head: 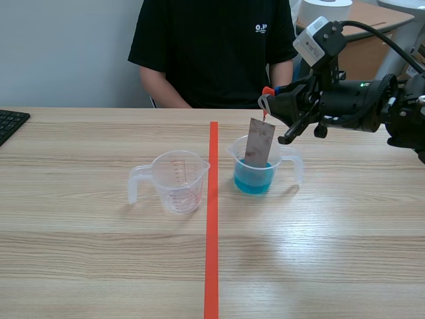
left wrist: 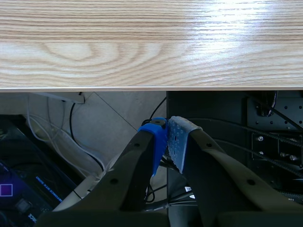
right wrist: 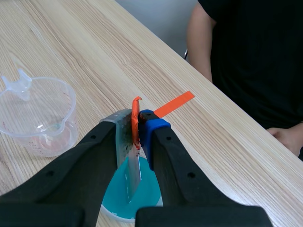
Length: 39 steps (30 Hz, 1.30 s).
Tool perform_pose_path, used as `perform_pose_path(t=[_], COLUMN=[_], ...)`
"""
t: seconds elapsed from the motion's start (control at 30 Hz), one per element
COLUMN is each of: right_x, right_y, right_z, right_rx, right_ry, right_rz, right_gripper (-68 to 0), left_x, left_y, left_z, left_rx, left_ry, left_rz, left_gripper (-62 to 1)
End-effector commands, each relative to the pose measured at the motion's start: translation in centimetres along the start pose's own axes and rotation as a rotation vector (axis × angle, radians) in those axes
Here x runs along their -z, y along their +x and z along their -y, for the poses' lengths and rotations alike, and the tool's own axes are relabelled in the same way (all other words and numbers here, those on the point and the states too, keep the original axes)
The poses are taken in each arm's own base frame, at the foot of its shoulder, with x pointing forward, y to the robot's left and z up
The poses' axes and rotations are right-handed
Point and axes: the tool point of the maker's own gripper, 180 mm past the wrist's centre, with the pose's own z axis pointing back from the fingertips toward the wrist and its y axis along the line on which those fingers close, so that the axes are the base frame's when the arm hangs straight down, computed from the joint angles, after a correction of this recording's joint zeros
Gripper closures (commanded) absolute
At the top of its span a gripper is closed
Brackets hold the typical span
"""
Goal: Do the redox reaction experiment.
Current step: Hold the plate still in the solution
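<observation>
Metal strip (head: 259, 141): grey, stained, just right of centre in the scene view. It hangs near upright, with its lower end inside the beaker (head: 236, 147). Cannot tell whether the end sits in the blue liquid (head: 253, 183) or just at its surface.

Right gripper (head: 267, 105): enters from the frame's right and is clamped narrow on the strip's top end at an orange tab (right wrist: 136, 113). In the right wrist view the strip (right wrist: 133, 176) drops from between the fingers straight over the liquid.

Empty cup (head: 176, 181): clear, handle to the left, left of centre across the orange tape line (head: 212, 219), well apart from the beaker.

Left gripper (left wrist: 168, 142): fingers pressed together on nothing, hanging below the table (left wrist: 142, 47) edge.

Person in a black shirt (head: 212, 46) at top centre. Keyboard (head: 10, 123) corner at the left edge.
</observation>
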Motion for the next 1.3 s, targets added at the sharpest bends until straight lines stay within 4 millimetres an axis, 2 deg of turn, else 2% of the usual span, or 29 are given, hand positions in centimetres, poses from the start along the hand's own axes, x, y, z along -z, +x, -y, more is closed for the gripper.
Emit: perform_pose_path(t=[0.0, 0.53, 0.93, 1.27], right_x=[-0.1, -0.2, -1.4, -2.2], right_y=[1.2, 1.6, 5.4, 8.6], right_z=[0.6, 0.7, 2.1, 1.5], right_rx=[-0.027, -0.035, -0.088, -0.114], right_ry=[-0.002, -0.004, -0.055, -0.037], right_rz=[0.021, 0.029, 0.074, 0.113], right_gripper=[-1.7, -1.7, -1.7, -1.7], left_x=[-0.1, -0.1, -0.1, -0.1], left_y=[0.3, 0.3, 0.3, 0.3], left_z=[0.2, 0.2, 0.2, 0.2], left_rx=[-0.004, -0.004, -0.004, -0.004], left_ry=[-0.007, -0.007, -0.007, -0.007], left_rz=[0.014, 0.013, 0.013, 0.014], left_gripper=[-4.9, -4.9, -4.9, -4.9])
